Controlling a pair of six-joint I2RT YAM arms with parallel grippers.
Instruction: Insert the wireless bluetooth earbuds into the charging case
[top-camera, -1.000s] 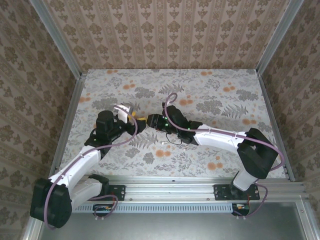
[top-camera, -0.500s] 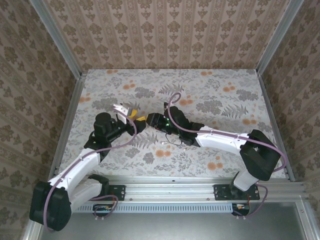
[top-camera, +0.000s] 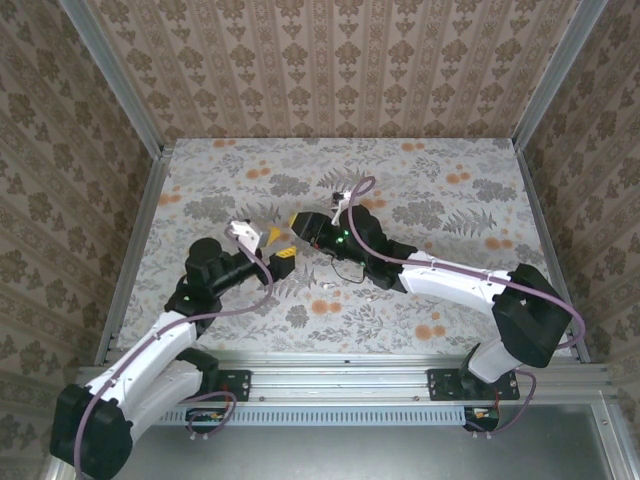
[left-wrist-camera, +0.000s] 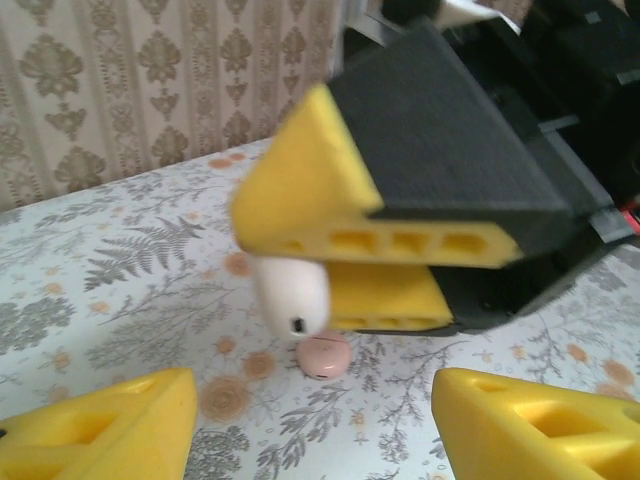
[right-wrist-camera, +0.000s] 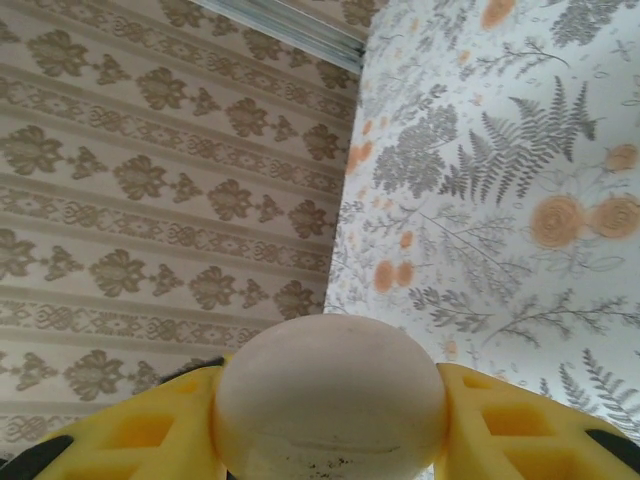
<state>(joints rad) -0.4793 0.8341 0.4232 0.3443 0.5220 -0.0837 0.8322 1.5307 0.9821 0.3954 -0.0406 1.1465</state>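
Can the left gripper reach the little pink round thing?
Probably not cleanly: the right gripper, clamped on a white charging case, hangs just above the pink case in the left wrist view, though the left gripper is open.

The left arm reaches forward, bent at the elbow, and the left gripper (top-camera: 278, 244) has its yellow fingers (left-wrist-camera: 120, 425) well apart with nothing between them. Just ahead of those fingertips, the right gripper (top-camera: 299, 222) on the outstretched right arm faces it nearly tip to tip. Its fingers press on either side of a pale charging case.
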